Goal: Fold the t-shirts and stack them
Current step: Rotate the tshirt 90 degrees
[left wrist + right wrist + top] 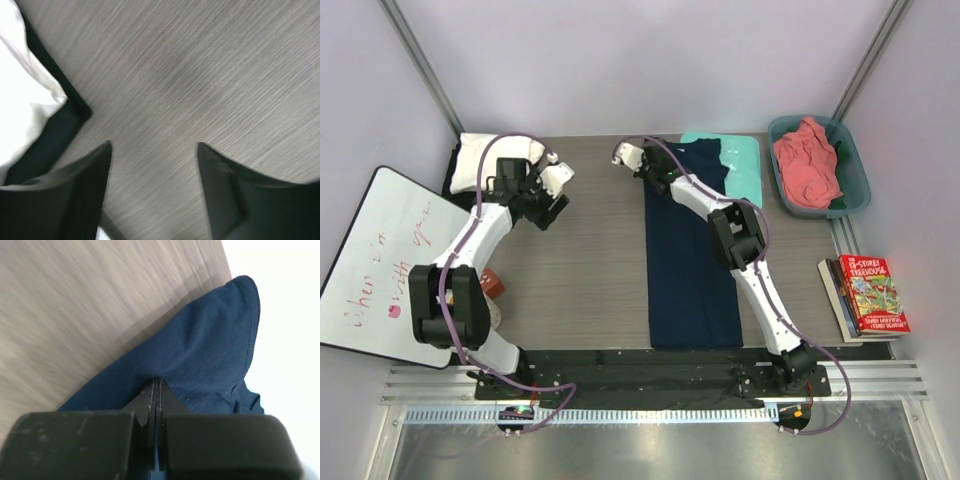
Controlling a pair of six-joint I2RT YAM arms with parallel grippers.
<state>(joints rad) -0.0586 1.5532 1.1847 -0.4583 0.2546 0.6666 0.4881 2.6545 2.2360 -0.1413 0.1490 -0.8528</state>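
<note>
While the right gripper is clenched on a far corner of the navy shirt, the left gripper hangs released. It holds nothing, with bare table under it. The navy shirt runs as a long strip from the right pinch back toward the arm bases. Its far end lies partly on the mint board, to that gripper's right.

My read is that the right gripper is dragging the shirt across the table, with the cross fold still to come. To do it well:
- A one-corner pull will likely skew the strip, so get the left gripper onto the far edge too, or drag slow and straight.
- Lift only enough to clear the cloth below, since soft cotton sags and drags.
- Land the far hem square on the near hem, then let go.
- Check the pinch has both layers. I can't tell that from the wrist view.

Count:
- Shirts: 4 seen.
  - 1 navy.
  - 1 white on 1 black, just left of the left gripper.
  - 1 salmon, bunched in the tub, well right of the right gripper.
- A dark scrap sits beside the salmon one; I can't tell what it is.
- Grippers: 2. Board: 1. Tub: 1.
- Books: a small stack, at least 2.
</note>
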